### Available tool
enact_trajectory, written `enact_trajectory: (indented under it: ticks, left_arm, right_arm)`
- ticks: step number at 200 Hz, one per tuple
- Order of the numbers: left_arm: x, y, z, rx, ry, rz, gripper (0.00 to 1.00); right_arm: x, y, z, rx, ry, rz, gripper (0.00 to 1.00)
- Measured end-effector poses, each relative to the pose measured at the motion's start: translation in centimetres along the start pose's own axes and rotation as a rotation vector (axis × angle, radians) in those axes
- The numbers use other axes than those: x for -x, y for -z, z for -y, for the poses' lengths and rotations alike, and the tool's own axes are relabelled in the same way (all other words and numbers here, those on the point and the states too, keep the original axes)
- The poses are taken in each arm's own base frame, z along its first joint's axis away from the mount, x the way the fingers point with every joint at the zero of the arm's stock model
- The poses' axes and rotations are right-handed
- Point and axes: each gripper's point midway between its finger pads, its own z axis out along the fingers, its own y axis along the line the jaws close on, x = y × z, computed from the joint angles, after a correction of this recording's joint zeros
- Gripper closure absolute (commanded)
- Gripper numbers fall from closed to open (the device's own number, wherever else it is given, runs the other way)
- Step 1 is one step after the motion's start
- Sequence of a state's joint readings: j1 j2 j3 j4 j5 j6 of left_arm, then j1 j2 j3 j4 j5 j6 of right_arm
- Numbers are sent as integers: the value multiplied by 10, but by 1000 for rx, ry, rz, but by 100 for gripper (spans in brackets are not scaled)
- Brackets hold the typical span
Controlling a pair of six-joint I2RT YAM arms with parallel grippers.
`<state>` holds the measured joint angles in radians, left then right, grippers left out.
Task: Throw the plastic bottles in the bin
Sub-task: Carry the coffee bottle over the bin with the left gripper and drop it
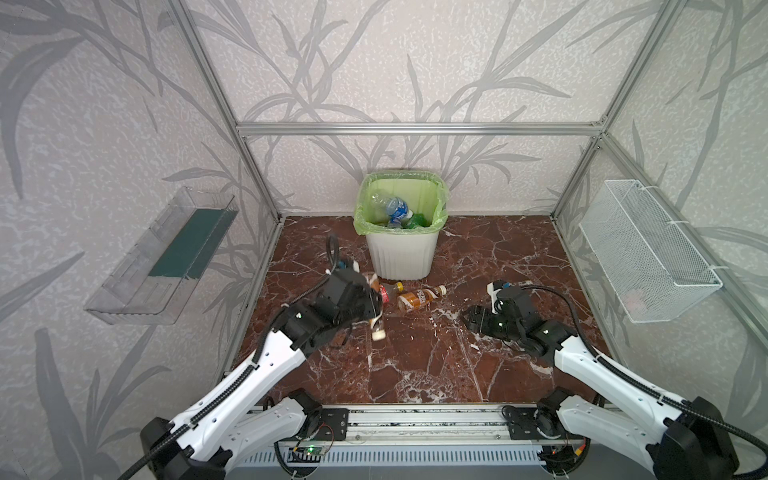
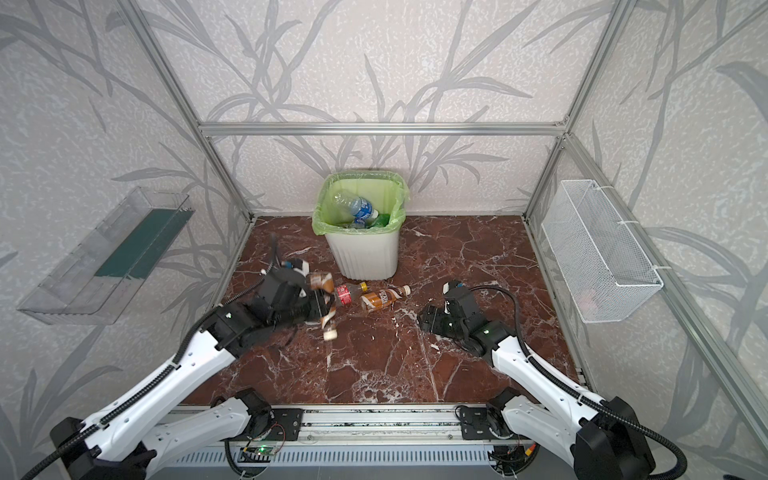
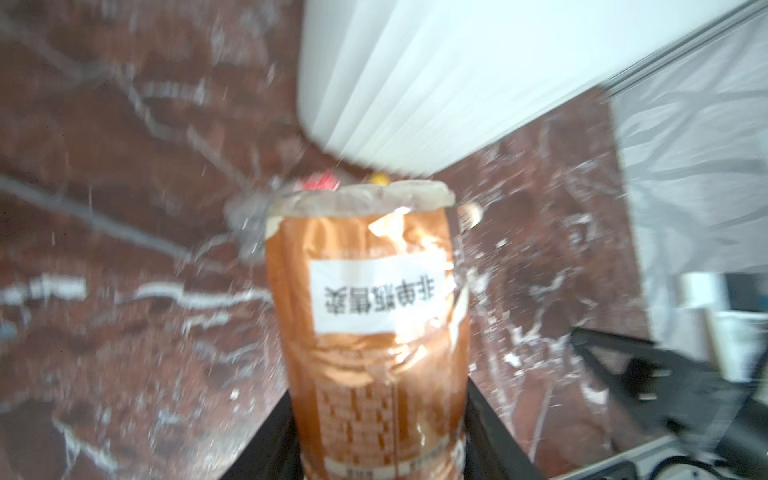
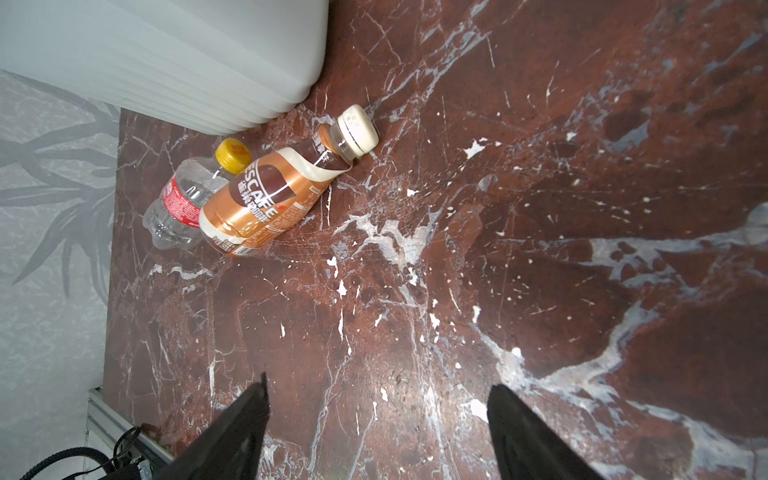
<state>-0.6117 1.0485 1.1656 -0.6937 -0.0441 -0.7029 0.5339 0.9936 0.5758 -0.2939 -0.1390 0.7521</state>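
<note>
My left gripper [image 1: 376,308] clamped on amber-brown bottle [image 3: 374,332]; next likely: carry above bin [image 1: 401,257], let go; right gripper [image 4: 376,415] wide, empty

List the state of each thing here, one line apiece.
Left claw: shut on the amber bottle.
Right claw: open, empty.
Bin: upright, bottles inside.
Nescafe bottle: lying on its side, capped.
Red-labelled bottle: lying on its side, capped.
</note>
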Motion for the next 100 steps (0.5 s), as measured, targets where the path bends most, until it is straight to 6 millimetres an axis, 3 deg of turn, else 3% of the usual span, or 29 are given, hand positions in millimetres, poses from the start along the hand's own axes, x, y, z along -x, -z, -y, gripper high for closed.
enact_trajectory:
  ticks: [29, 48, 57, 62, 74, 92, 100]
  left_arm:
    - [172, 54, 108, -207, -67, 324, 42]
    - [255, 63, 142, -265, -72, 466, 22]
    - [283, 53, 149, -288, -77, 503, 15]
    - [291, 46, 150, -299, -77, 509, 2]
    - [289, 11, 138, -269, -79, 444, 0]
    - [246, -42, 105, -138, -84, 240, 1]
    - [221, -52, 95, -103, -96, 161, 1]
  right_arm:
    - [10, 15, -9, 16, 6, 36, 17]
    - [23, 29, -19, 33, 11, 80, 17]
    - [29, 37, -24, 42, 15, 101, 16]
    - [31, 41, -26, 46, 18, 112, 16]
    - [36, 50, -28, 53, 23, 140, 16]
    - [37, 59, -27, 51, 22, 162, 16]
    - [36, 61, -25, 48, 22, 167, 16]
